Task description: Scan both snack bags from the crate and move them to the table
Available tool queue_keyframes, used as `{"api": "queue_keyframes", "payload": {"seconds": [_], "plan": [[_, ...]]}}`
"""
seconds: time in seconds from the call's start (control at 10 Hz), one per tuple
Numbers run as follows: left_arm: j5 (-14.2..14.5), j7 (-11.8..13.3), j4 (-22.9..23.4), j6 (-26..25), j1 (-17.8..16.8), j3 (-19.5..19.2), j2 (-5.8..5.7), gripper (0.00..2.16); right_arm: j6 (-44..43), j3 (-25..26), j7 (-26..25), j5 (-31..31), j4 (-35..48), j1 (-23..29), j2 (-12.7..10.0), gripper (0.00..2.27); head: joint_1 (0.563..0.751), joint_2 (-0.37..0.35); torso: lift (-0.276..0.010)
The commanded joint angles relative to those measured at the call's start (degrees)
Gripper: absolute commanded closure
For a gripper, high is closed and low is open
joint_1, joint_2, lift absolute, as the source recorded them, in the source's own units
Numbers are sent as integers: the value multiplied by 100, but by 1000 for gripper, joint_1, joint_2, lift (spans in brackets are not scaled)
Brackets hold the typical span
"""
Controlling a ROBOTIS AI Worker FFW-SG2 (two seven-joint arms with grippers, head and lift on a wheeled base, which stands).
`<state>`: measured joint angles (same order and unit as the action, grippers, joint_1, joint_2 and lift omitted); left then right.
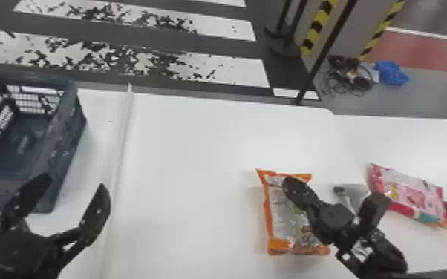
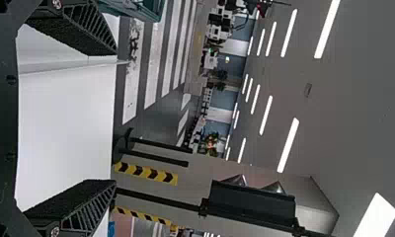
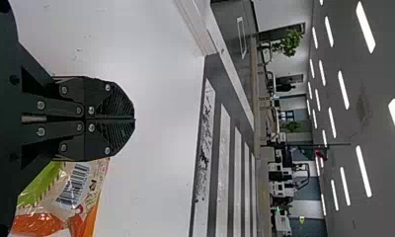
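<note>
Overlapping your barcoded orange bag (image 1: 284, 226) at one o'clock: closed right gripper (image 1: 290, 183); left gripper (image 1: 75, 185) wide, crate (image 1: 63, 137) at ten

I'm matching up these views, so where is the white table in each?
Head view: the white table spans the middle, under the orange snack bag.
Left wrist view: between the open fingers of the left tool.
Right wrist view: behind the shut right tool.
Shared landmark: the striped floor beyond the table.

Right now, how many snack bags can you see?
2. An orange one lies on the table, partly behind the right gripper; a pink one lies farther right. Others could be hidden.
</note>
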<state>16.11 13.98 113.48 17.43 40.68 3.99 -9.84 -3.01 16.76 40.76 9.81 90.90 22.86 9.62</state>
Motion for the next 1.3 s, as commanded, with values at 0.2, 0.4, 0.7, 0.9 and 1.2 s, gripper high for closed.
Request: {"api": "queue_keyframes", "payload": {"seconds": [0.2, 0.4, 0.7, 0.9, 1.2], "plan": [[6, 0, -28, 124, -16, -47, -1, 66, -564, -85, -41, -129, -854, -247, 5, 2253, 695, -189, -87], [6, 0, -81, 89, -104, -3, 8, 66, -722, -111, -50, -199, -1039, -335, 5, 2253, 695, -191, -87], [6, 0, -90, 89, -130, 14, -1, 66, 614, 214, -323, 153, 578, 298, -109, 680, 695, -203, -87], [-2, 0, -151, 89, -174, 32, -9, 66, 3040, 873, -393, 478, 2090, 614, -267, -2, 695, -223, -87], [-20, 0, -151, 230, -148, 5, -36, 66, 4727, 1875, -411, 539, 3083, 931, -267, 53, 695, -318, -87]]}}
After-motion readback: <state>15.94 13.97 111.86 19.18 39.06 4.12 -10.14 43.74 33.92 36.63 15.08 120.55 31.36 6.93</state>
